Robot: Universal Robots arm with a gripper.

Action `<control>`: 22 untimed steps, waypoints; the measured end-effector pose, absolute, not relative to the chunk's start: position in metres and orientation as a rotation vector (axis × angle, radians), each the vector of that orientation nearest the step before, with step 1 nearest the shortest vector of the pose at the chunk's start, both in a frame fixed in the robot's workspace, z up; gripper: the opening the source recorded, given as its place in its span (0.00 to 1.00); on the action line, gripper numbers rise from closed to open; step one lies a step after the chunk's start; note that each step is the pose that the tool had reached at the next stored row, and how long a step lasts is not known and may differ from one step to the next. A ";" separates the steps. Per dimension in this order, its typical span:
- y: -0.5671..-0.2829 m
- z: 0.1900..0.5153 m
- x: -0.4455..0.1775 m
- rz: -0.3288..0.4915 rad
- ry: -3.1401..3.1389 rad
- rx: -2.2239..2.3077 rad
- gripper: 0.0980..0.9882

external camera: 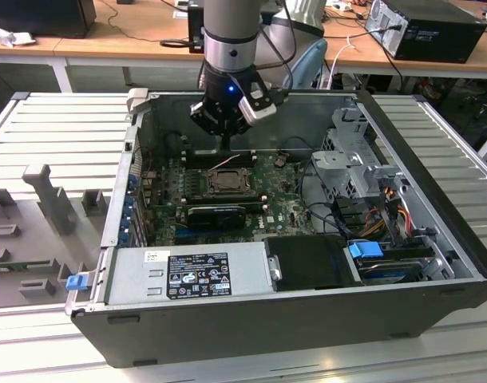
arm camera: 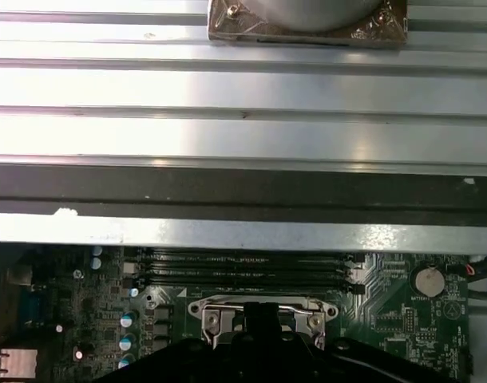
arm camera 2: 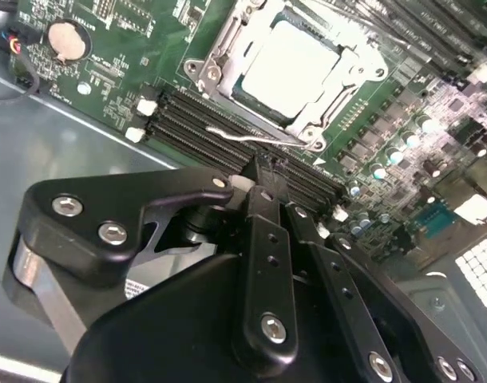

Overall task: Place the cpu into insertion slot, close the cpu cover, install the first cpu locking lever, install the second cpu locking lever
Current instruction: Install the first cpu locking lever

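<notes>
In the second wrist view the cpu (arm camera 2: 287, 68) lies silver face up in the insertion slot (arm camera 2: 197, 73), and the cpu cover (arm camera 2: 227, 44) is folded down around it. A thin wire locking lever (arm camera 2: 243, 137) runs along the socket edge nearest my gripper (arm camera 2: 265, 167). The black fingers (arm camera 2: 263, 231) meet at their tips just short of that lever, above the memory slots, with nothing visible between them. The exterior view shows the gripper (external camera: 227, 144) lowered into the open case just behind the socket (external camera: 225, 182). In the first wrist view the socket (arm camera: 219, 307) sits right by the fingertips (arm camera: 259, 319).
Long black memory slots (arm camera 2: 195, 128) lie under the fingers, with a coin battery (arm camera 2: 65, 40) nearby. A black graphics card (external camera: 217, 215), power supply (external camera: 188, 275), drive cage (external camera: 355, 159) and loose cables (external camera: 387, 199) crowd the case. Grey fixtures (external camera: 48, 195) stand on the slatted table.
</notes>
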State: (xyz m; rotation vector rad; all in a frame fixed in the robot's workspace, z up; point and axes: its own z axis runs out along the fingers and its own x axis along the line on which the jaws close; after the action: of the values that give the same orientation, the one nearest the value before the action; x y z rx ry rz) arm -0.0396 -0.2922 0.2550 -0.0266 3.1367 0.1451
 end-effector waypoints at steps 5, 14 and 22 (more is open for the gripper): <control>-0.292 0.246 -0.038 0.145 3.137 -0.034 0.01; -0.285 0.228 -0.030 0.145 3.137 -0.044 0.01; -0.285 0.220 -0.022 0.144 3.137 -0.049 0.01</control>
State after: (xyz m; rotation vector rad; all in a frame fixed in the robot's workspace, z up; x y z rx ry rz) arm -0.0222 -0.2848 0.2204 -0.0489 3.1370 0.1435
